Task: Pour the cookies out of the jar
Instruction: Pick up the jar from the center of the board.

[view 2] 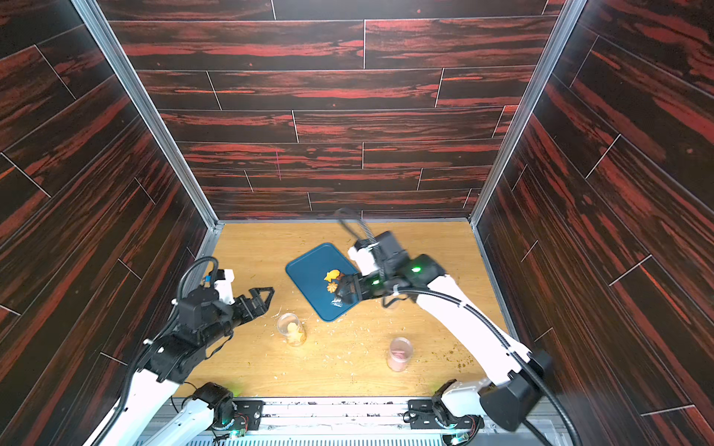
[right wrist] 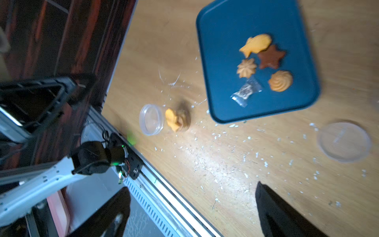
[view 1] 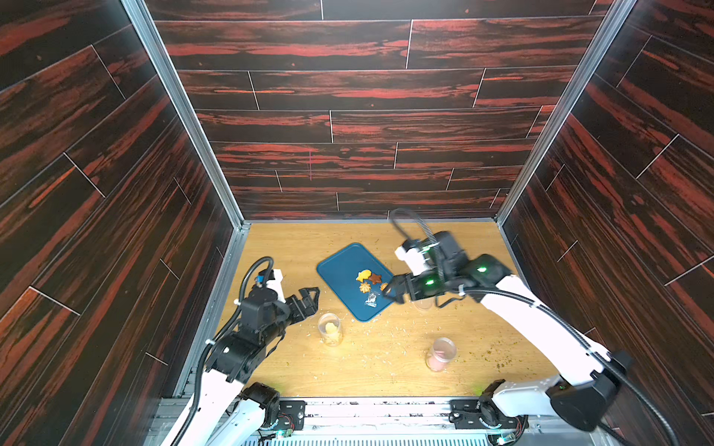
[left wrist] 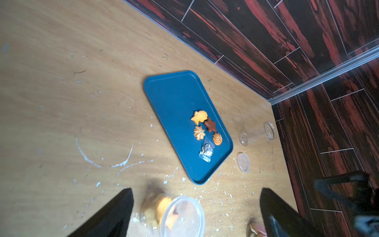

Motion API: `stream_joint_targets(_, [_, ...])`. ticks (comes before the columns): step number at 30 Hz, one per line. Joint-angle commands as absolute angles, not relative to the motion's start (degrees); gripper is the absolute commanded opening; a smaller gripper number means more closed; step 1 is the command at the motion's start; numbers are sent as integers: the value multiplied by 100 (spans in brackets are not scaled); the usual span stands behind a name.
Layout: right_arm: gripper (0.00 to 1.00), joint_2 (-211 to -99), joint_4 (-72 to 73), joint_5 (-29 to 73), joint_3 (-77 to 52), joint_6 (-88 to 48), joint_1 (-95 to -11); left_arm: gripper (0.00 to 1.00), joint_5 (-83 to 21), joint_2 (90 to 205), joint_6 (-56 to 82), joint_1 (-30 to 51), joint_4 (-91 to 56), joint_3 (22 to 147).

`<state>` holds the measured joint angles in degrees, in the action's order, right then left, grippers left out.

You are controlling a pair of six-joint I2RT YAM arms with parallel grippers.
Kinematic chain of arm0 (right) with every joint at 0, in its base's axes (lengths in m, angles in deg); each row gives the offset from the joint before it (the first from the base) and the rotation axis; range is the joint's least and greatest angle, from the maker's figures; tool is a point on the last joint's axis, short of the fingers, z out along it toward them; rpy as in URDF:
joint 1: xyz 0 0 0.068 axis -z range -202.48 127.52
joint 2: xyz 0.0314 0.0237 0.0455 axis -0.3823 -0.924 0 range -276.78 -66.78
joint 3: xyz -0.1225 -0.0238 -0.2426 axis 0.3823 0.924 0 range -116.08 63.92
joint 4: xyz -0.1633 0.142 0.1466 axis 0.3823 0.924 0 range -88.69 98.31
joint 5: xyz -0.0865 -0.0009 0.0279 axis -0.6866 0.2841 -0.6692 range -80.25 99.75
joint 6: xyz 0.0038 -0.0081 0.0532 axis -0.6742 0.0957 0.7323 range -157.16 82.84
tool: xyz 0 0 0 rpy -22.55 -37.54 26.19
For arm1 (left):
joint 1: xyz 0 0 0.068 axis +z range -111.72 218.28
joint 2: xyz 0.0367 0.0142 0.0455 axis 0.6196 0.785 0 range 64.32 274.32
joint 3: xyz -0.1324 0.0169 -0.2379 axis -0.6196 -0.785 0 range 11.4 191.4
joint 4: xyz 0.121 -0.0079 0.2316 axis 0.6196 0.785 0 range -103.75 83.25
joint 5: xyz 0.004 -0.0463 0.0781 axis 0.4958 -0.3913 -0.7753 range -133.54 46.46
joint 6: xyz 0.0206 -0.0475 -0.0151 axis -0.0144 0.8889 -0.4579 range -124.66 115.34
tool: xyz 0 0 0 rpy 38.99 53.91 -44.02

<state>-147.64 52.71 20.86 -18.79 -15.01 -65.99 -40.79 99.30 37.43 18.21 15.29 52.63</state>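
though apart, jar (view 1: pixel 330 328) near left tool (view 1: pixel 315 299)

The tray (view 1: pixel 342 270) is a plain deep teal-blue. The cookies (left wrist: pixel 210 125) on it are a yellow-orange fish shape, a dark brown star, a pale tan ridged rosette and an orange swirl. The packet (left wrist: pixel 206 152) beside them is clear with black-and-silver speckling. The table (view 1: pixel 293 247) is light honey wood grain flecked with white crumbs. A clear jar (view 1: pixel 330 329) shows yellow-orange pieces inside, and another jar (view 1: pixel 440 353) shows pink. The left gripper (view 1: pixel 313 297) and right gripper (view 1: pixel 392 289) are black. The walls (view 1: pixel 347 89) are dark brown planks streaked red.
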Motion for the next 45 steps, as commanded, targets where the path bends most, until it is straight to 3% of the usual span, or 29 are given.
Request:
stream_joint_targets(1, [99,-15113,5299,1914,-2082,-1404,-6957,100,-4437,9582,3903,1851,2084,5202])
stream_joint_targets(21, [98,-17487,5943,1315,-4180,-1704,-8410,100,-6260,8264,3882,1855,3683,5353])
stream_joint_targets(40, [98,-19888,7250,155,-6852,-2003,-8902,100,-6652,7364,3839,1853,4597,5798])
stream_joint_targets(45, [98,-20098,7288,176,-6992,-2003,-8911,100,-6668,7246,3860,1851,4656,5816])
